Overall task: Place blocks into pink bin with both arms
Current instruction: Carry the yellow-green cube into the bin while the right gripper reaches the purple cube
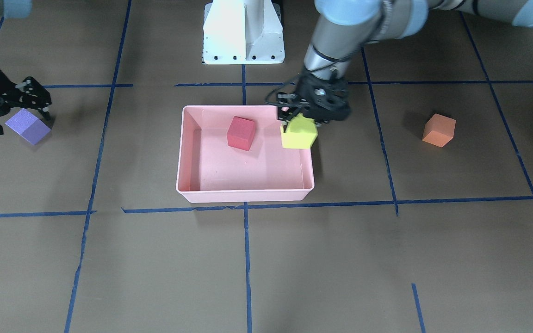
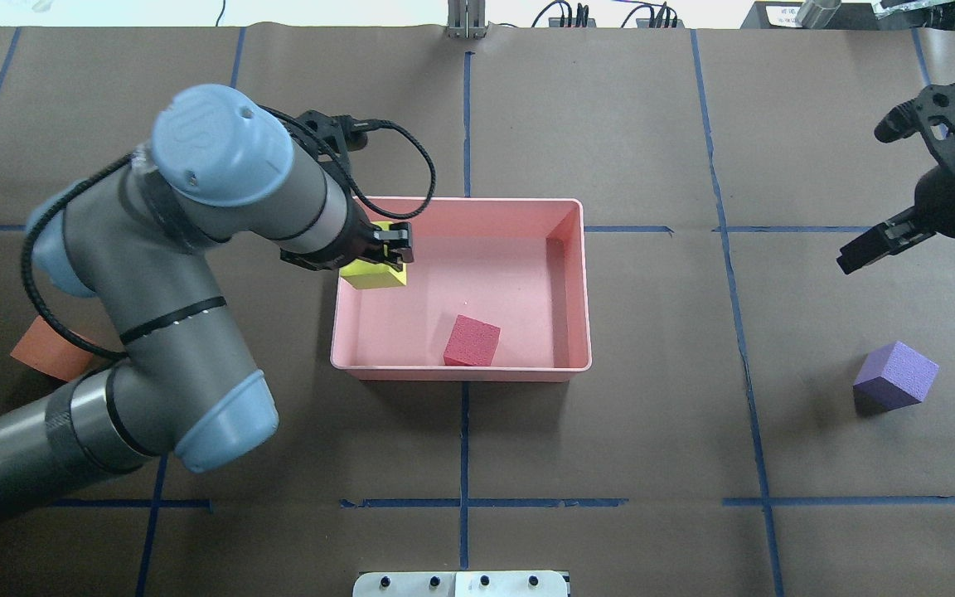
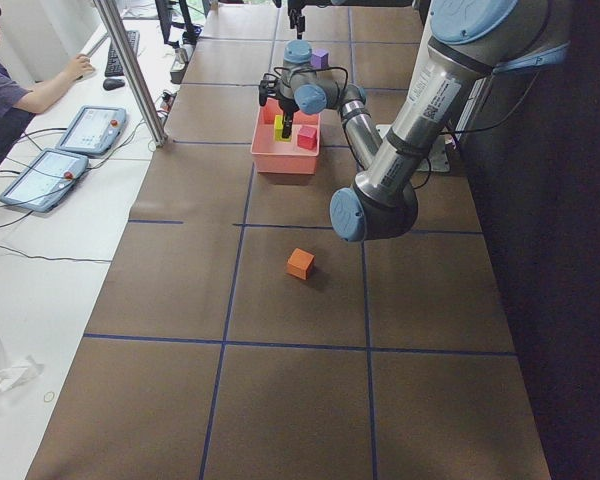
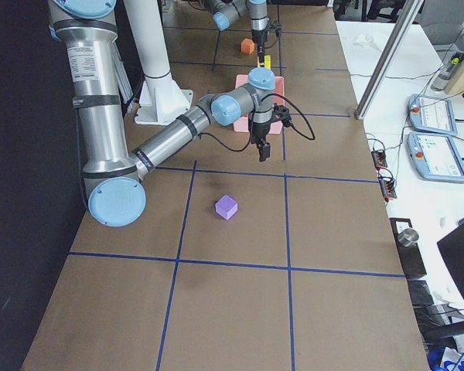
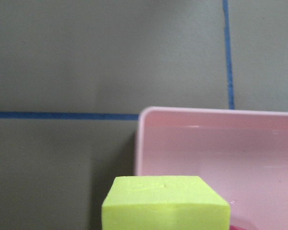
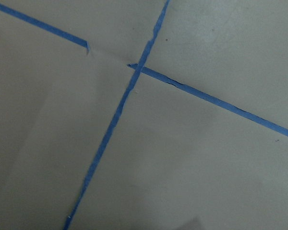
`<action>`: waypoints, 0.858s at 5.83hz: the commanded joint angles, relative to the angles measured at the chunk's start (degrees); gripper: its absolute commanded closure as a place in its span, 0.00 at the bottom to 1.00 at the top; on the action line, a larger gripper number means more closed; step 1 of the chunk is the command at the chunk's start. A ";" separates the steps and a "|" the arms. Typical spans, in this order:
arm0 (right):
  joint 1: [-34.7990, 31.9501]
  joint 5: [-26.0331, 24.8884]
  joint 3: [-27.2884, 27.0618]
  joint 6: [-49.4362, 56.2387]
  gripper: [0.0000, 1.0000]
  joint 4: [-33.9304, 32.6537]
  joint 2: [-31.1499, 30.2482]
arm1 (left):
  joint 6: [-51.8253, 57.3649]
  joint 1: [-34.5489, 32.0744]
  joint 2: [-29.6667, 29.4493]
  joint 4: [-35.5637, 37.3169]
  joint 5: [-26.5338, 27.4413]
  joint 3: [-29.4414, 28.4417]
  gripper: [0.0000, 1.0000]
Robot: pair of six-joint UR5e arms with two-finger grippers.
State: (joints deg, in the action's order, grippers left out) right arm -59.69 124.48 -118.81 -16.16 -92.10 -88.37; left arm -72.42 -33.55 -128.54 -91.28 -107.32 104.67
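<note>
My left gripper (image 1: 301,116) is opening around the yellow-green block (image 1: 299,133) above the pink bin's (image 1: 243,196) end wall on my left side; the overhead view shows the block (image 2: 375,270) over the bin's rim (image 2: 461,370). The red block (image 1: 241,133) lies inside the bin. The orange block (image 1: 439,130) sits on the table beyond my left arm. My right gripper (image 1: 20,121) is open and empty, raised above the table near the purple block (image 2: 896,375). The left wrist view shows the yellow-green block (image 5: 165,206) and the bin's corner (image 5: 216,139).
The white pedestal (image 1: 243,32) stands behind the bin. Blue tape lines (image 6: 110,124) cross the brown table cover. A person sits at a desk with tablets (image 3: 85,128) beyond the table's far edge.
</note>
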 commanded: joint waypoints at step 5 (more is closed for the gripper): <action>3.15 0.32 10.79 15.71 0.00 28.99 -16.83 | -2.91 5.69 -1.63 0.23 8.18 -1.13 0.00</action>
State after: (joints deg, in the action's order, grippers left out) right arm -58.68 124.93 -108.40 -3.09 -63.64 -103.94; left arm -75.29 -27.90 -130.21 -90.99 -99.17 103.54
